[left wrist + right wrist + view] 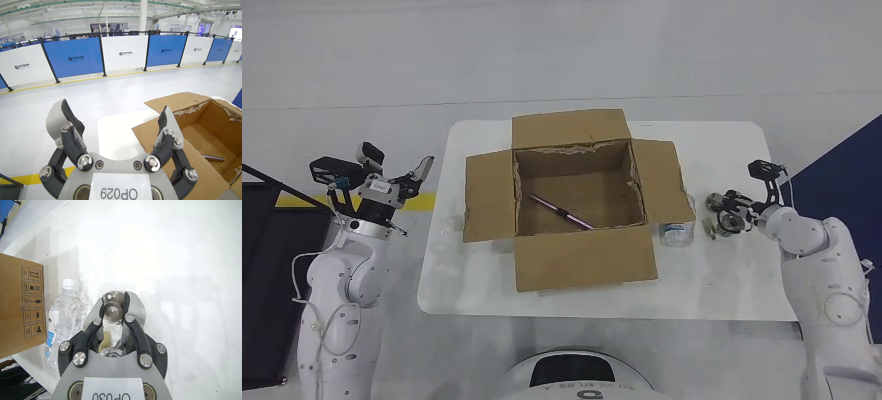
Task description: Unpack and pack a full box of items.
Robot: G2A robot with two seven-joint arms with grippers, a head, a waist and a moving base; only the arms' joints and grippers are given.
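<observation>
An open cardboard box stands in the middle of the white table, flaps spread. A thin metal rod lies on its floor, also seen past the left gripper. My left gripper hangs beyond the table's left edge, open and holding nothing. My right gripper is low over the table to the right of the box. Its pads sit against both sides of the hub of a metal flange that rests on the table.
A clear water bottle lies between the box wall and the right gripper. Another metal part and a pale yellowish piece lie under the gripper's palm. Bare tabletop stretches beyond the flange.
</observation>
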